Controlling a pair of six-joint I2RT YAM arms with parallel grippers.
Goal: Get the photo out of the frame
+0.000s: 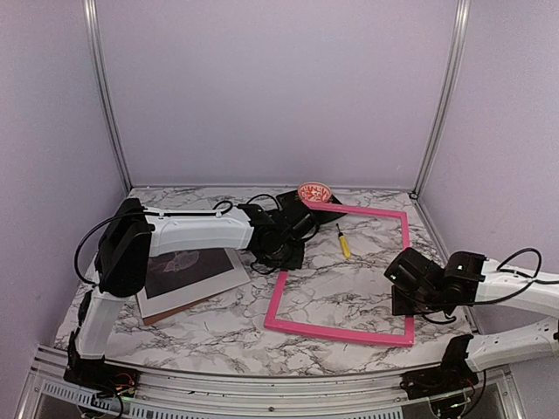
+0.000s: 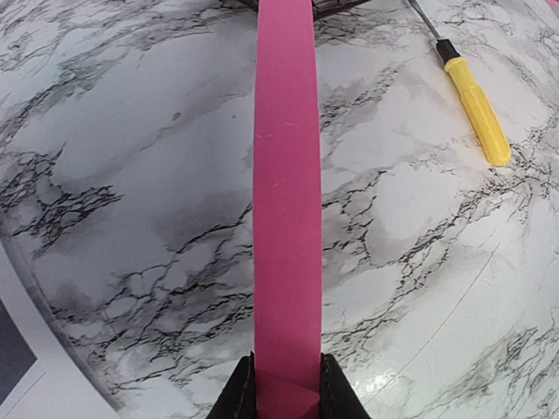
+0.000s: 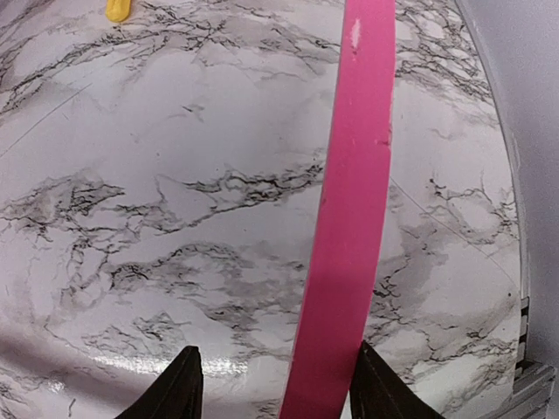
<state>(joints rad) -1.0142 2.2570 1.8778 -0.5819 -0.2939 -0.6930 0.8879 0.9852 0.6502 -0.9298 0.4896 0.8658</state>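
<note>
Dark, white-margined paper photo (image 1: 188, 269) lies by the tabletop's (image 1: 227, 319) left edge; thin pink rectangular frame (image 1: 341, 330) sits empty rightward. Left gripper (image 2: 286, 386) clamps its rail, right gripper (image 3: 275, 384) gapes. Seemingly done; next, release.

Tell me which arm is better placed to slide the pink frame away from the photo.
Left, probably. The left fingers are clamped on the frame, on its left bar, the side nearest the photo. The right fingers are open, straddling the opposite bar without gripping it.
</note>
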